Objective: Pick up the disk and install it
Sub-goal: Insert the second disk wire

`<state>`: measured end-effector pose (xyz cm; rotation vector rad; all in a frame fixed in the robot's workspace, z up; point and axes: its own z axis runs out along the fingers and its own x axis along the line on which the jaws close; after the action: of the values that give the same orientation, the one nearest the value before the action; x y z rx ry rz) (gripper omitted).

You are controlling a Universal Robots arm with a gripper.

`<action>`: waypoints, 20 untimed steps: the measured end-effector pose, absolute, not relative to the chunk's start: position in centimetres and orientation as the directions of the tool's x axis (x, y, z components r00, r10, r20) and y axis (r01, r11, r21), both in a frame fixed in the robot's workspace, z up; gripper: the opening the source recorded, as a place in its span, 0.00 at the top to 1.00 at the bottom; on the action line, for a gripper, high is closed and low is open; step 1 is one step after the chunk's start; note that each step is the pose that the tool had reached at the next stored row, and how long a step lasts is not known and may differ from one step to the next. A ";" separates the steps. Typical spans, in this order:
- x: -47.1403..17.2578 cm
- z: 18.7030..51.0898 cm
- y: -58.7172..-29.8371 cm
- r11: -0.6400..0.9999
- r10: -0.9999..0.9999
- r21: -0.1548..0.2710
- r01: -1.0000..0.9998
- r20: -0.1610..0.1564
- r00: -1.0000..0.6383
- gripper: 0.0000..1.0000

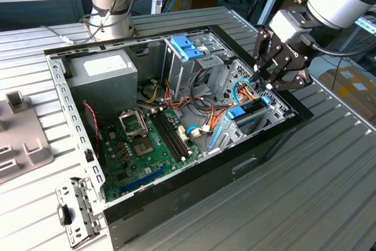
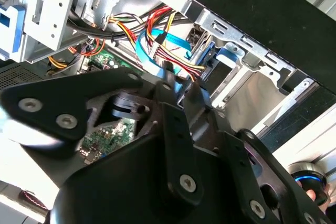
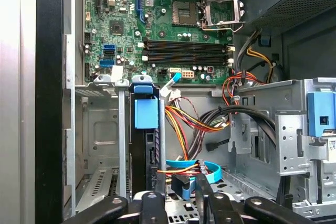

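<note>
The disk (image 1: 236,113) stands on edge in the drive bay at the front corner of the open computer case (image 1: 194,171), on the exterior view's right. Its blue tab end (image 3: 145,114) faces out of the bay, and its dark body runs down between the metal bay walls. In the second wrist view the disk (image 2: 227,56) sits in the same bay. My gripper (image 1: 264,82) hovers just above the bay, among the coloured cables. Its fingers (image 3: 157,200) stand a narrow gap apart, not touching the disk. My gripper (image 3: 180,199) (image 2: 181,85) holds nothing.
Red, orange and blue cables (image 1: 218,110) cross beside the bay. A paler blue latch (image 1: 189,48) tops the upper drive cage. The grey power supply (image 1: 103,69) and green motherboard (image 1: 141,145) lie further in. Loose metal brackets (image 1: 75,211) and a grey panel (image 1: 23,139) lie on the exterior view's left.
</note>
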<state>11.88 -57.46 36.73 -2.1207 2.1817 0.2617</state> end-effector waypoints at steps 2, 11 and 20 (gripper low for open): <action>11.9 36.7 -57.5 0.023 -0.983 0.061 -0.998 -0.181 -0.033 0.72; 11.9 36.7 -57.5 0.023 -0.983 0.061 -0.998 -0.181 -0.033 0.84; 11.2 36.4 -57.9 0.022 -0.982 0.061 -0.998 -0.184 -0.033 0.84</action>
<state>11.17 -57.93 36.40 -2.1196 2.1803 0.2640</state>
